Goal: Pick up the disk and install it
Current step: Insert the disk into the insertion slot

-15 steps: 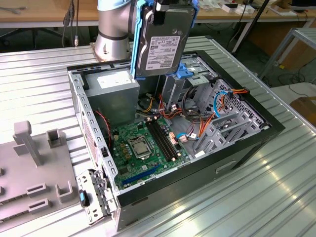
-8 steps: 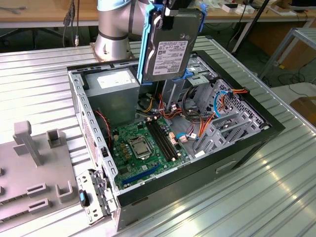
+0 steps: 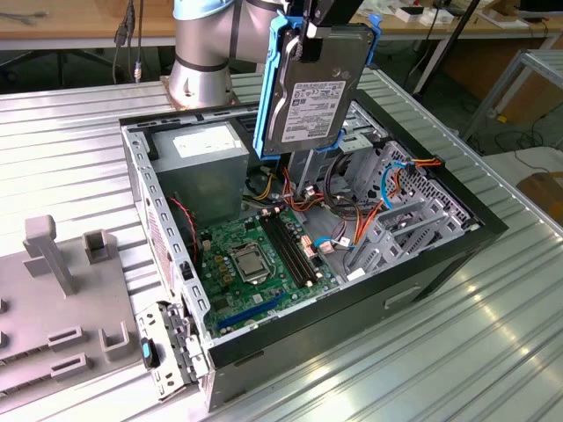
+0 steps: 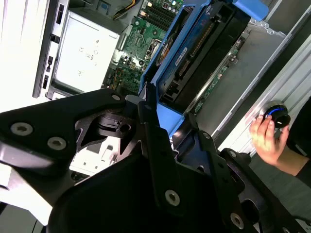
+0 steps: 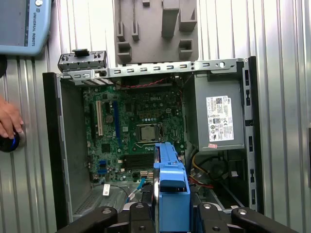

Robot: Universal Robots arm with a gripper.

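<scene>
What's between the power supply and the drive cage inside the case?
In the exterior view, a tangle of orange, red and black cables lies between the power supply and the cage, with the held disk hanging above them.

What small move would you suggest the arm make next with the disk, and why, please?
Probably ease the disk toward the exterior view's right, then lower it. The gripper holds it upright, clear above the open computer case, and it seems to hang short of the metal drive cage at that end.
</scene>
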